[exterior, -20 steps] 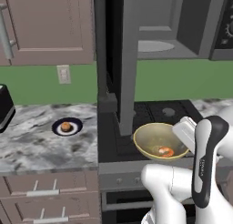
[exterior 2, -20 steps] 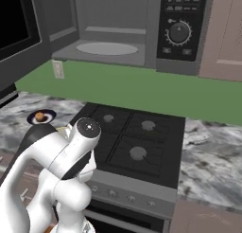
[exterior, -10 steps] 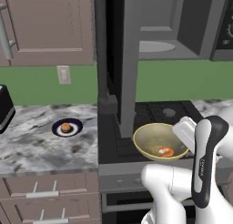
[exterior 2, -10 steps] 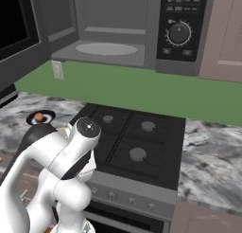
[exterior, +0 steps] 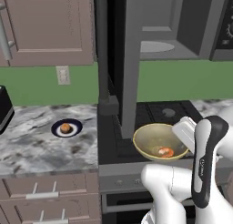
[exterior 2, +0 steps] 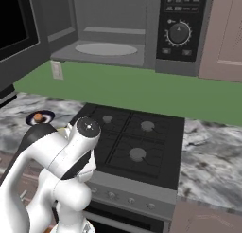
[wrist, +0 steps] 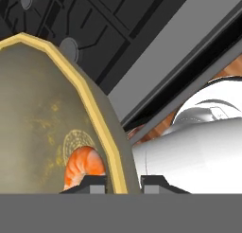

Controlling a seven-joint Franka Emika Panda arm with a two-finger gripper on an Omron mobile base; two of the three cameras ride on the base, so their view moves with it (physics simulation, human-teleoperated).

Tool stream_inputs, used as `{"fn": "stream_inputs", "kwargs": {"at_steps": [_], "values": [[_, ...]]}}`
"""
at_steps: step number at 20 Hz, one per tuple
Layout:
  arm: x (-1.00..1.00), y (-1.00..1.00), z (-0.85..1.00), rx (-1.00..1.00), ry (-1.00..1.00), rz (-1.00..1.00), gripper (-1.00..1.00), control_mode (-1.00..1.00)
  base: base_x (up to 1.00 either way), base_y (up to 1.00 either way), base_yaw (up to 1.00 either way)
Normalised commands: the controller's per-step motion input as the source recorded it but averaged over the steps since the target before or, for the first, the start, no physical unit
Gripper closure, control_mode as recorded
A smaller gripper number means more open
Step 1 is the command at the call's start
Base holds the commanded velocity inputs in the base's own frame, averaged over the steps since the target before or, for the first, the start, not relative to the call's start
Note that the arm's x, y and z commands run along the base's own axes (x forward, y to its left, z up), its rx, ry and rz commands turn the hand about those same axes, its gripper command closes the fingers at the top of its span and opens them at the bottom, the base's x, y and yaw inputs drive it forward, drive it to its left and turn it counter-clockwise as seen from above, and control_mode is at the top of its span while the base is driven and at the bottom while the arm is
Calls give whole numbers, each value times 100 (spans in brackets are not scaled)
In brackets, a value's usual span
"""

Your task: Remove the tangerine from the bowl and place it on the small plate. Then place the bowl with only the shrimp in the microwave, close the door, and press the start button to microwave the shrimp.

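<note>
My gripper (wrist: 124, 183) is shut on the right rim of the yellowish-tan bowl (exterior: 154, 137), one fingertip inside the rim and one outside. The bowl hangs just above the front of the stove, to the right of the open door (exterior: 130, 59), which I see edge-on. In the bowl lies the curled orange-pink shrimp (exterior: 166, 151), close to the fingers in the hand view (wrist: 84, 165). The tangerine (exterior: 66, 127) rests on the small plate (exterior: 58, 130) on the counter to the left. The microwave (exterior 2: 108, 38) stands open above, with its control panel (exterior 2: 179, 28) at the right.
A black stove (exterior 2: 137, 142) sits under the microwave, with marble counter (exterior: 32, 145) on both sides. The open door (exterior 2: 19, 33) juts out over the stove's left part. Mauve cabinets (exterior: 45, 27) hang at upper left, and a dark appliance (exterior: 4, 110) stands at the far left.
</note>
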Motion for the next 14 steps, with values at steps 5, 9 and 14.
{"fn": "stream_inputs", "kwargs": {"at_steps": [5,9,14], "values": [[8,0,0,1,0,-1,100,-100,34,0,-3],[19,-11,57,0,-14,0,100,-100,0,0,0],[3,-32,81,1,-25,0,100,-100,0,0,0]]}}
